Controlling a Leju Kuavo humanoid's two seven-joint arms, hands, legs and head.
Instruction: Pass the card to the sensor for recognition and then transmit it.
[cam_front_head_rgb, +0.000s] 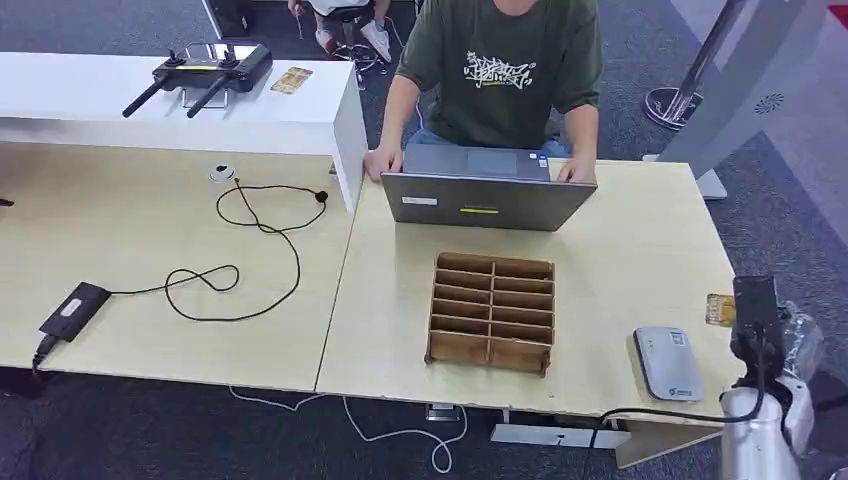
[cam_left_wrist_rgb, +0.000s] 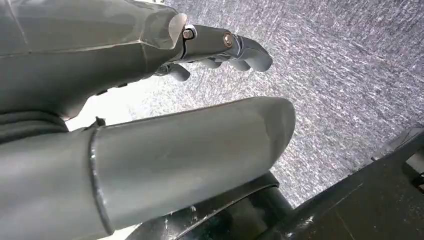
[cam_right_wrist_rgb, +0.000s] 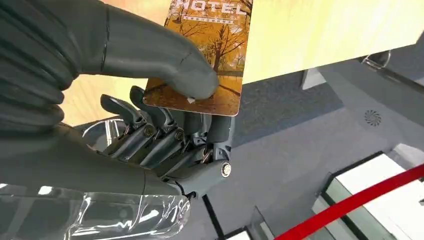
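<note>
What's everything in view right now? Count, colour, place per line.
hotel card: 1, orange, pinched in right hand
card reader: 1, grey, table's near right
wooden organizer: 1, brown, table centre
laptop: 1, grey, far edge, person's hands on it
remote controller: 1, black, white shelf
second card: 1, orange, white shelf
power adapter: 1, black, left table, cabled
person: 1, green shirt, behind laptop
left hand: grey, over carpet, holds nothing
right hand: grey, beside table's right edge
</note>
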